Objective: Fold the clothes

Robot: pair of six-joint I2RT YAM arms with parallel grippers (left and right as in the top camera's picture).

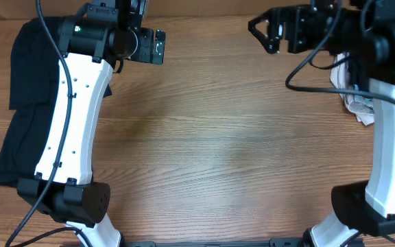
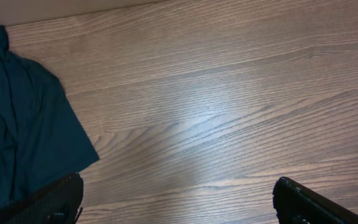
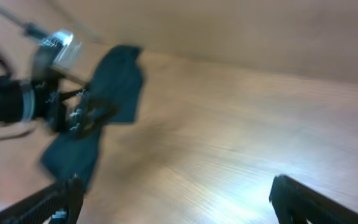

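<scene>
Shows dark garment stretched near-to-far along counter's left edge, beside spread left tool; right tool, spread, well apart.

A dark garment lies stretched along the left side, a white garment crumpled at the right.

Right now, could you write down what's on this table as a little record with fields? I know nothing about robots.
Surface: wooden table
Dark garment: lying flat along the table's left edge, partly hidden by the left arm
Light cloth: crumpled at the right edge, partly hidden by the right arm
Left gripper: open, holding nothing, near the far edge
Right gripper: open, holding nothing, near the far edge
Folding: the light cloth is not laid out flat yet
</scene>
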